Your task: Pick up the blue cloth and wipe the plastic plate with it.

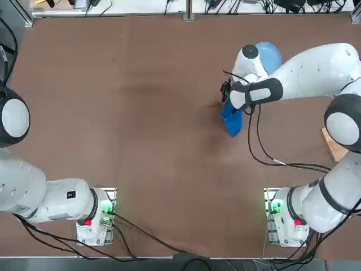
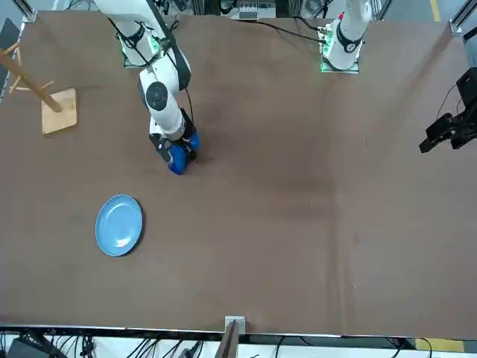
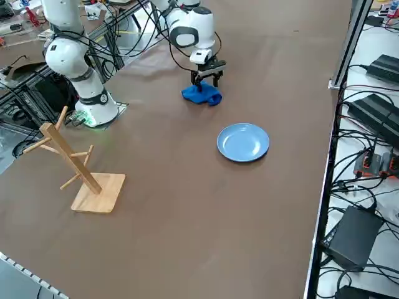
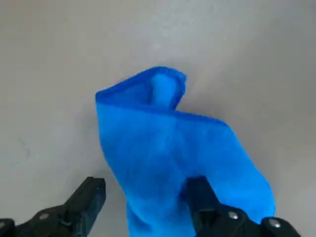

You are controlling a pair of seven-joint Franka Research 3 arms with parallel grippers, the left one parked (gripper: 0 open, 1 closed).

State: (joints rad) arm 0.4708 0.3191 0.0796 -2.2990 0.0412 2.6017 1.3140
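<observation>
The blue cloth lies crumpled on the brown table, also visible as the cloth and the cloth. My right gripper is open and low over it. One finger stands over the fabric and the other finger stands beside the cloth's edge, over bare table. The gripper points straight down; whether it touches the cloth I cannot tell. The light blue plastic plate sits apart from the cloth; the plate has nothing on it. From overhead the plate is partly hidden by my arm.
A wooden rack with pegs stands on a square base, toward the table's right edge near my right arm's base. Black cables trail over the table from the arm. A metal post stands at the table's far edge.
</observation>
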